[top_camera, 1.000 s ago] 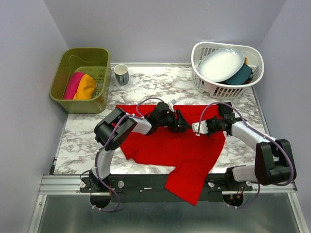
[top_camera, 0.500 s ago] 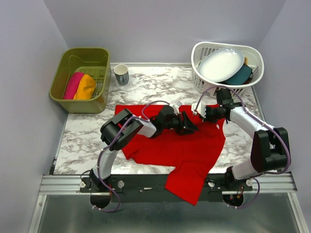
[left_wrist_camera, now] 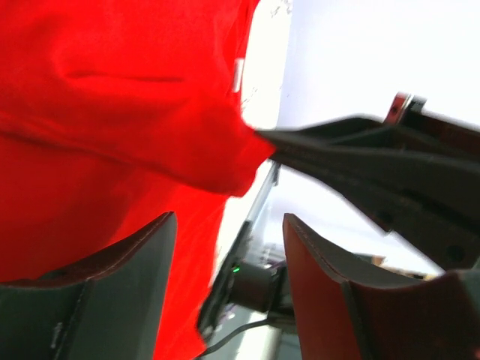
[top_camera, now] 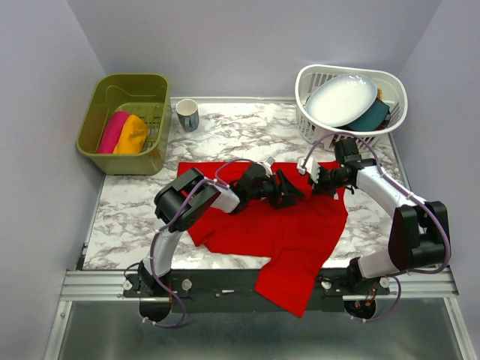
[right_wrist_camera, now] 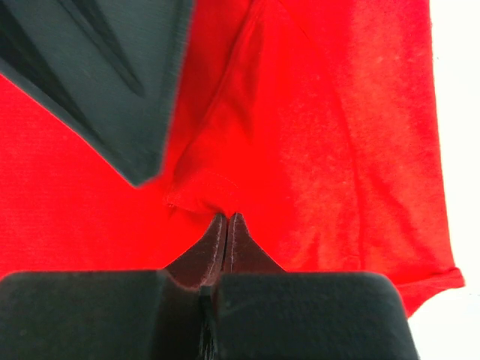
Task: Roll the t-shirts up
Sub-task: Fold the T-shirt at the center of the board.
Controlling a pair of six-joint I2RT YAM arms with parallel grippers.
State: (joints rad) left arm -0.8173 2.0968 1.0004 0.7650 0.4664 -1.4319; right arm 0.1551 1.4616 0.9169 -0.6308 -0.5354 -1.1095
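- Right tool (right_wrist_camera: 227,219) closed, pinching a small fold of the red t-shirt (top_camera: 289,229).
- Left tool (left_wrist_camera: 225,247) open, just left of that pinch, facing it.
- Shirt spread on tabletop (top_camera: 225,139), one end over near edge; long axis left-to-right.

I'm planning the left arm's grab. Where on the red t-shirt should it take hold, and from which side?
Probably the raised fold of the red t-shirt beside the right gripper's pinch, coming from the left: it stands up, while the cloth around lies flat on the table.
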